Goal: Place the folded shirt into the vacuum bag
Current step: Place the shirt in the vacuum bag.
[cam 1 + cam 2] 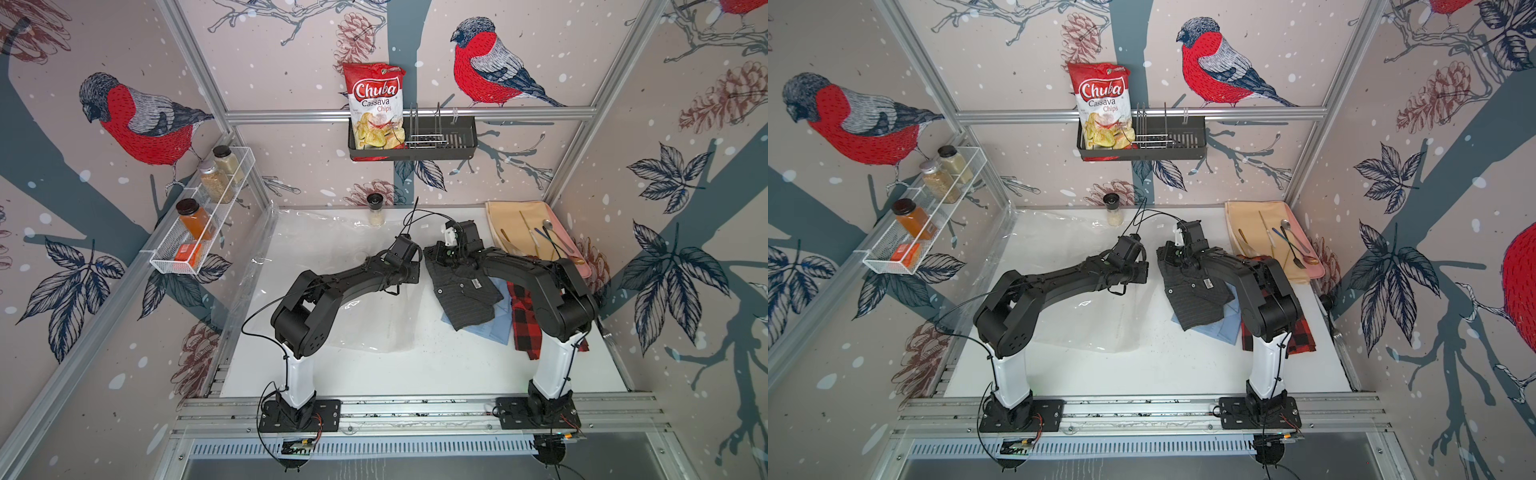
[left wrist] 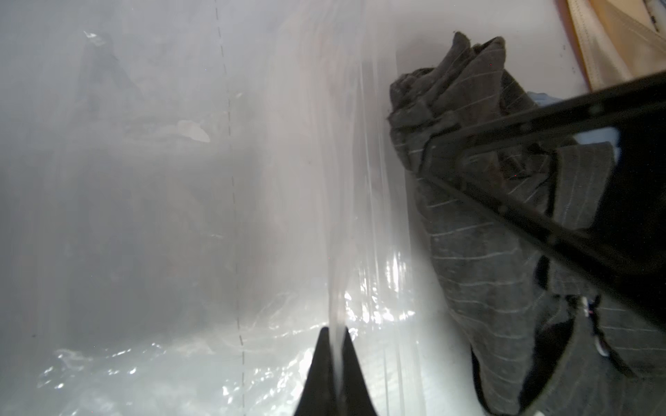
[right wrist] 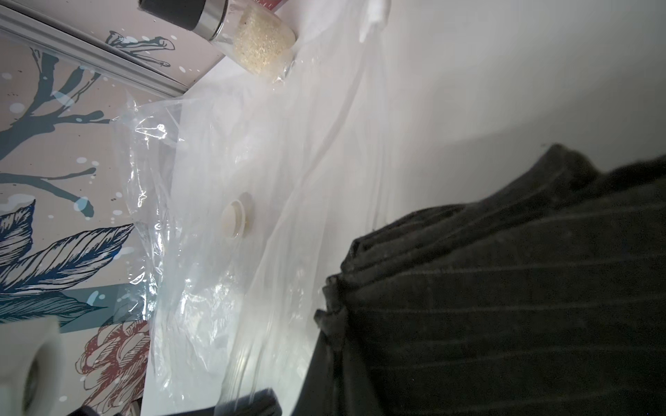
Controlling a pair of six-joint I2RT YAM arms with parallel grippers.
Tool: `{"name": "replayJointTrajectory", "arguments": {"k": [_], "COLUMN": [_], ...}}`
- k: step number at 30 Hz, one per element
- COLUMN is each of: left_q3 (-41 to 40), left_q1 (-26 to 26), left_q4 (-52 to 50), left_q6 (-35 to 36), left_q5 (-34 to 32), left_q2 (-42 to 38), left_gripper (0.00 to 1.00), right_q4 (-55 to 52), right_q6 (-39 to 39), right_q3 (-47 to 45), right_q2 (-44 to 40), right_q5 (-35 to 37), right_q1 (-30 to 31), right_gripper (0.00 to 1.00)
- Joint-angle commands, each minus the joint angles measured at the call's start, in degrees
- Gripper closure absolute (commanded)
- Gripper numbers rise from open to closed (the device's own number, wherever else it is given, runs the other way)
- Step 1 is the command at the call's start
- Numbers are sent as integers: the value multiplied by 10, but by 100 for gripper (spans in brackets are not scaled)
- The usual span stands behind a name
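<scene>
The vacuum bag (image 1: 332,257) (image 1: 1059,249) lies clear and crinkly across the table's left half. Its round white valve cap (image 3: 234,219) shows in the right wrist view. My left gripper (image 2: 335,329) (image 1: 413,272) is shut on the bag's edge at its right side, a strip of film (image 2: 338,288) pinched between the jaws. The folded shirt (image 1: 469,299) (image 1: 1196,303) (image 2: 479,234) (image 3: 522,288) is dark grey with pinstripes. It sits just right of the bag's edge, its far end raised. My right gripper (image 3: 326,317) (image 1: 440,255) is shut on that raised end.
A light blue shirt (image 1: 494,328) and a red plaid shirt (image 1: 525,328) lie under and beside the dark one. A spice jar (image 1: 377,210) stands at the back wall. A tan mat with cutlery (image 1: 536,232) lies back right. A wire rack (image 1: 199,232) hangs on the left wall.
</scene>
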Motion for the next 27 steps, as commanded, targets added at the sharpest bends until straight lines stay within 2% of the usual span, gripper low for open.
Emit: {"name": "replayJointTrajectory", "arguments": {"k": [1, 7, 17, 27], "left_q3": [-7, -13, -24, -22], "left_q1": [-1, -1, -1, -2], "left_q4": [36, 44, 59, 71], "left_q6": [-6, -11, -22, -32], "left_q5": [8, 18, 30, 48], "left_q2": [-12, -6, -3, -2], "left_gripper": [100, 100, 100, 100], "right_q4": [45, 33, 42, 63], "right_q6": [25, 33, 46, 72], "right_q3": [8, 19, 0, 31], "right_q2": [11, 15, -26, 21], "right_q5": [-27, -18, -15, -26], "right_q1": [1, -1, -9, -5], "right_gripper": [98, 98, 98, 98]}}
